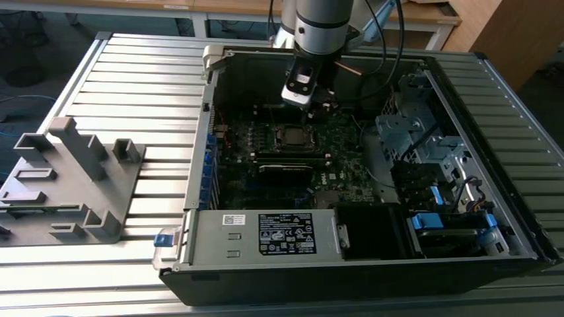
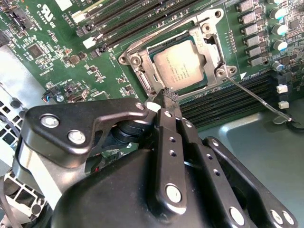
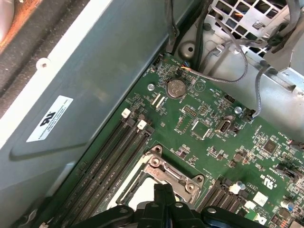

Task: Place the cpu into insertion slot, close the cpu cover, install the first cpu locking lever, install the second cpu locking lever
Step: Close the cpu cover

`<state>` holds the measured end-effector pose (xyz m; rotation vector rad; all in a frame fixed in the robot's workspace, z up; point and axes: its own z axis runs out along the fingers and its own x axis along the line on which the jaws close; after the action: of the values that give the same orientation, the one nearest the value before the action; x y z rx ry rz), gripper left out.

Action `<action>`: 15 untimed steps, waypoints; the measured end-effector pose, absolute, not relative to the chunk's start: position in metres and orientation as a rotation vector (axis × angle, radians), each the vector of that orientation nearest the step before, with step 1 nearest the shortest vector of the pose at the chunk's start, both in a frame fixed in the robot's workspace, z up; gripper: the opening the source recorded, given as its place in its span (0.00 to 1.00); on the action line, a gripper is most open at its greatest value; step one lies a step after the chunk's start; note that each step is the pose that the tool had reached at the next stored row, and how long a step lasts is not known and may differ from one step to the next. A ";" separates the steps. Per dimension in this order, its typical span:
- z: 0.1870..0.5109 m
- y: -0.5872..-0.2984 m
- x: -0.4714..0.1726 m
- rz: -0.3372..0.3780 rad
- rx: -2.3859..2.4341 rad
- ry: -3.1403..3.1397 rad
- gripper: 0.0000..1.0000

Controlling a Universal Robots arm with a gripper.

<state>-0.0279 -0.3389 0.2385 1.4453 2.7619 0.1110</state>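
Cpu (image 2: 183,69) sits in the insertion slot (image 1: 279,135), mid-motherboard (image 2: 42,33). Cpu cover (image 2: 210,47) looks down over it. Gripper (image 2: 167,97) jaws are together, tips at the socket edge. Likely lever stage: the thin locking lever (image 2: 259,97) sticks out unlatched and needs precise tip contact.

My jaws are matte black, speckled with silver screws. The flat green motherboard (image 2: 57,52) is dotted with black chips. The square cpu (image 2: 183,69) is dull grey, its metal cpu cover (image 2: 209,45) silvery. The ribbed metal table (image 1: 132,86) is pale grey with darker stripes, and the blocky plastic fixture (image 1: 66,178) is plain grey.
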 end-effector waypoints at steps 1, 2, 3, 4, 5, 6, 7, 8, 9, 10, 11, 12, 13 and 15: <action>0.238 -0.339 -0.028 0.111 1.432 2.769 0.11; 0.238 -0.339 -0.028 0.111 1.415 2.778 0.11; 0.238 -0.339 -0.028 0.112 1.395 2.789 0.11; 0.238 -0.339 -0.028 0.112 1.375 2.800 0.11; 0.238 -0.339 -0.028 0.112 1.350 2.812 0.11; 0.238 -0.339 -0.028 0.113 1.328 2.824 0.11; 0.238 -0.339 -0.028 0.113 1.306 2.834 0.11; 0.238 -0.339 -0.028 0.113 1.285 2.845 0.11; 0.238 -0.339 -0.028 0.113 1.263 2.855 0.11; 0.238 -0.339 -0.028 0.113 1.242 2.865 0.11; 0.238 -0.339 -0.028 0.114 1.220 2.875 0.11; 0.238 -0.339 -0.028 0.114 1.199 2.884 0.11; 0.238 -0.339 -0.028 0.114 1.178 2.893 0.11; 0.238 -0.339 -0.028 0.114 1.142 2.909 0.11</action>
<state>-0.0279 -0.3389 0.2376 1.1422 2.9087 0.1143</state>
